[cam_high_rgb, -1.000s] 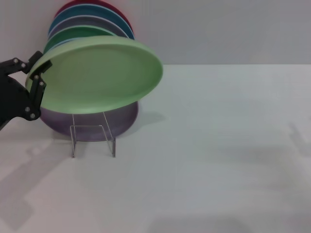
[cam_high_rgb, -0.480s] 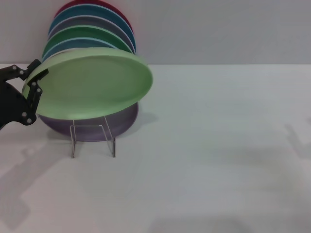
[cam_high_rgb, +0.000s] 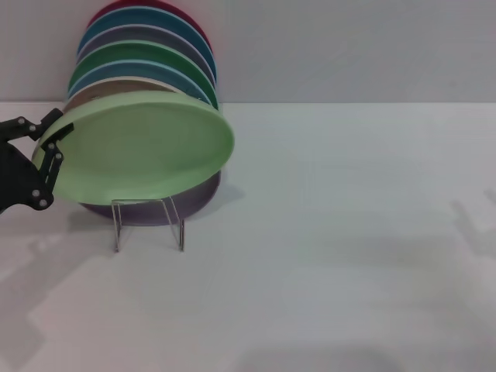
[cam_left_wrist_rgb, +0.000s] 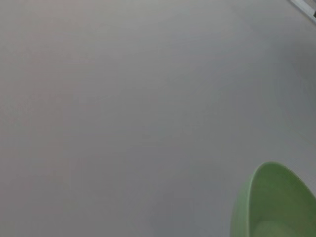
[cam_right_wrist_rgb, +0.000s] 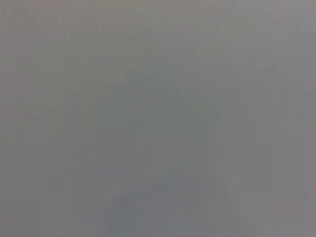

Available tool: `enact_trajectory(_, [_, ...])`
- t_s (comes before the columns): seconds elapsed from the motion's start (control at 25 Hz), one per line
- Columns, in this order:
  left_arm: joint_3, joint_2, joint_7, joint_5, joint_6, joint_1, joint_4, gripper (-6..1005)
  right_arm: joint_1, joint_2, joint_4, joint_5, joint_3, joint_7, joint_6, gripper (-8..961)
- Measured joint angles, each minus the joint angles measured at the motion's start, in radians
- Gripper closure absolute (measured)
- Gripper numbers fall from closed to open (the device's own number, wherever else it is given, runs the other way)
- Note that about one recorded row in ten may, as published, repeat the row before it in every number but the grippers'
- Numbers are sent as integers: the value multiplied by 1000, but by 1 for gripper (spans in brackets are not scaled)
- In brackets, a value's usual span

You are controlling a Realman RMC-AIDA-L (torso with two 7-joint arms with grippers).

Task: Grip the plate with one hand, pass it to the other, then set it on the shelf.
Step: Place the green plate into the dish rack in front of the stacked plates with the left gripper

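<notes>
Hanging tilted above the front of the shelf (cam_high_rgb: 149, 223), the plate (cam_high_rgb: 139, 147), pinched at its left rim by the left gripper (cam_high_rgb: 48, 159), just ahead of the lilac plate (cam_high_rgb: 190, 198) and the upright stack behind. Needing a steeper tilt before lowering, judging by this, with the bottom edge aimed between the front loops. Right gripper out of sight; nothing to tell of its claw.

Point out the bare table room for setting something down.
Bare: the white table right of the clear rack, and in front of it. Crowded: far-left corner, where the left gripper holds the pale green plate against the stacked plates.
</notes>
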Motion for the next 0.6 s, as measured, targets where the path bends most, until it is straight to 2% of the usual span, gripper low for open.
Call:
enact_trajectory(0.36, [22, -11, 7, 0, -42, 0, 2, 927, 0, 0, 0, 0, -14, 1, 12, 269])
enact_trajectory(0.44, [4, -22, 4, -2, -59, 0, 3, 927, 0, 0, 0, 0, -14, 2, 12, 269])
enact_trajectory(0.56, [-40, -53, 61, -4, -80, 5, 3, 927, 0, 0, 0, 0, -14, 3, 12, 269])
enact_trajectory(0.6, [-40, -53, 61, -4, -80, 5, 3, 917, 0, 0, 0, 0, -14, 3, 12, 269])
